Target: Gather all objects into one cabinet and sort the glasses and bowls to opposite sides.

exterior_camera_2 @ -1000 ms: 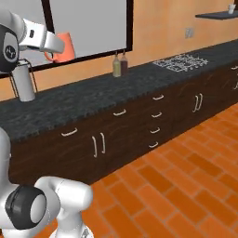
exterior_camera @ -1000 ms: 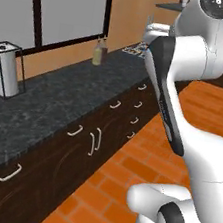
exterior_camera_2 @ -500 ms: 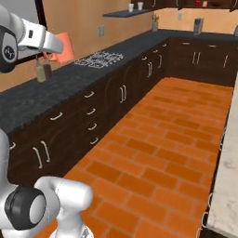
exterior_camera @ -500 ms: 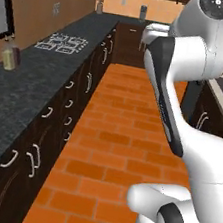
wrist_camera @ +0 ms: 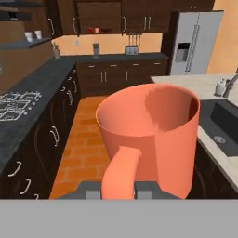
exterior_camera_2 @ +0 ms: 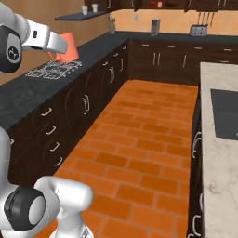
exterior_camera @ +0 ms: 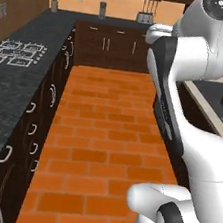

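STEP: carry in hand, judged | CABINET: open wall cabinet (wrist_camera: 100, 18) seen far ahead, red items on its shelf | CUP: salmon-orange cup (wrist_camera: 148, 135) held well short of that cabinet | GRIPPER: gripper (exterior_camera_2: 59, 49) clamped on cup handle | NEXT: approach to cabinet is called for, then placement on the glasses' side.

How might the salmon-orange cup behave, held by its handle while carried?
The salmon-orange cup looks rigid and empty, so probably light. With the gripper shut on the handle alone, the wide body could swing or twist.
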### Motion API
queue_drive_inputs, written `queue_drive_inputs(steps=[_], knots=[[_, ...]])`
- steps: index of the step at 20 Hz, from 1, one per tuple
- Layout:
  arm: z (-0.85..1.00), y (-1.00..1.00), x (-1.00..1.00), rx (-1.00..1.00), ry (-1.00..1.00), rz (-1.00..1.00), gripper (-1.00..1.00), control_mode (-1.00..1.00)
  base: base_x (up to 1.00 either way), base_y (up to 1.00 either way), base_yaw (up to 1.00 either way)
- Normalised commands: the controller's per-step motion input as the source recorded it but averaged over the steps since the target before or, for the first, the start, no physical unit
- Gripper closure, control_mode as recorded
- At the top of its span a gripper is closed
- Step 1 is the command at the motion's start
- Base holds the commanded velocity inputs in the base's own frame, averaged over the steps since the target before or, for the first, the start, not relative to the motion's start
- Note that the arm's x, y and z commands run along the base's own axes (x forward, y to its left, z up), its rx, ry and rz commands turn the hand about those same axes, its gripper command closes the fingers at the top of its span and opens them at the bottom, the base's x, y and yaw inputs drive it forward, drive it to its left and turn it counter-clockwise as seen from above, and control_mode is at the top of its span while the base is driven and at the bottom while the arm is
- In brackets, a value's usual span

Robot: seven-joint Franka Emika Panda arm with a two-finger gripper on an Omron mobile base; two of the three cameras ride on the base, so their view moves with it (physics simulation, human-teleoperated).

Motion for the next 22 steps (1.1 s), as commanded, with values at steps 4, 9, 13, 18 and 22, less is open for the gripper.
queue_drive_inputs(steps=[4,9,13,18,22], knots=[[0.0,0.0,0.0,0.0,0.0,0.0,1.0,1.0,1.0,0.0,-0.32],[0.0,0.0,0.0,0.0,0.0,0.0,1.0,1.0,1.0,0.01,-0.28],[0.0,0.0,0.0,0.0,0.0,0.0,1.0,1.0,1.0,0.12,-0.08],[0.0,0.0,0.0,0.0,0.0,0.0,1.0,1.0,1.0,0.25,-0.02],[0.0,0.0,0.0,0.0,0.0,0.0,1.0,1.0,1.0,0.11,0.09]])
